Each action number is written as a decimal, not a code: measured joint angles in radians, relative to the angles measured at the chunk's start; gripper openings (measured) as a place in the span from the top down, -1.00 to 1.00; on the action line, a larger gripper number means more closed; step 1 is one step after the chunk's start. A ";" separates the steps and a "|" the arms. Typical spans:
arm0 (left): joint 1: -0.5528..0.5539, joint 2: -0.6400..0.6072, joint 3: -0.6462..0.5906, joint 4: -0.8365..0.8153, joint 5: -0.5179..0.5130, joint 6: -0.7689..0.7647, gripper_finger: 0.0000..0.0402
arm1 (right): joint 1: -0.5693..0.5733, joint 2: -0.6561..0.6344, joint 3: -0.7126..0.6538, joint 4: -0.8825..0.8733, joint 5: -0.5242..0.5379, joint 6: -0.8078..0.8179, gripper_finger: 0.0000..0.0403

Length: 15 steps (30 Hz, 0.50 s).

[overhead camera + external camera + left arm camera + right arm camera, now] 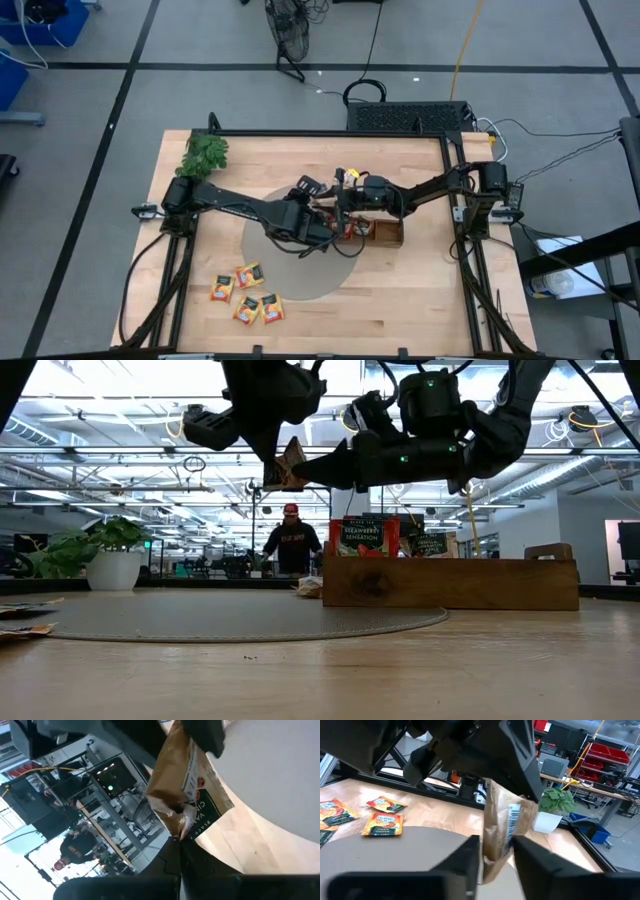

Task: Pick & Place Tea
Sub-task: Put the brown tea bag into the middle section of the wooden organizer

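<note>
Hidden: the meeting point of both arms in the high view was a dark tangle; the sachet there was hard to make out.
Held sachet: tan, crinkled foil, raised above the table.
Left gripper: clamped on its top edge.
Right gripper: fingers apart around its lower edge.
Loose sachets: orange-yellow squares on bare wood.
Tray: brown wood, red sachets upright inside.
Surface: butcher-block table, grey round mat.
Room: a person stood in the open workshop behind.

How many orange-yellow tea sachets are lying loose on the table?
4, clustered near the table's front left: at and. More could be hidden under the arms or in the wooden tray.
</note>
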<state>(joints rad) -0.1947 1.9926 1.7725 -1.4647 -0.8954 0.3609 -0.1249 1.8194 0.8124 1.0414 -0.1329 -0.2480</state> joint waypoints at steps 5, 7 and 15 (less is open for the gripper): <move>-0.003 0.000 0.000 -0.003 0.027 -0.054 0.98 | 0.000 0.000 0.000 0.000 0.001 -0.009 0.93; -0.003 0.000 0.000 -0.004 0.040 -0.107 0.95 | 0.001 0.000 0.000 -0.006 0.006 0.000 0.93; -0.004 -0.156 0.000 -0.038 0.172 -0.406 0.85 | 0.000 -0.023 -0.035 -0.089 0.137 0.036 0.96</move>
<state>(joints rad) -0.1984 1.8362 1.7729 -1.5029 -0.7239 -0.0454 -0.1246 1.7962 0.7775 0.9524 0.0036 -0.2121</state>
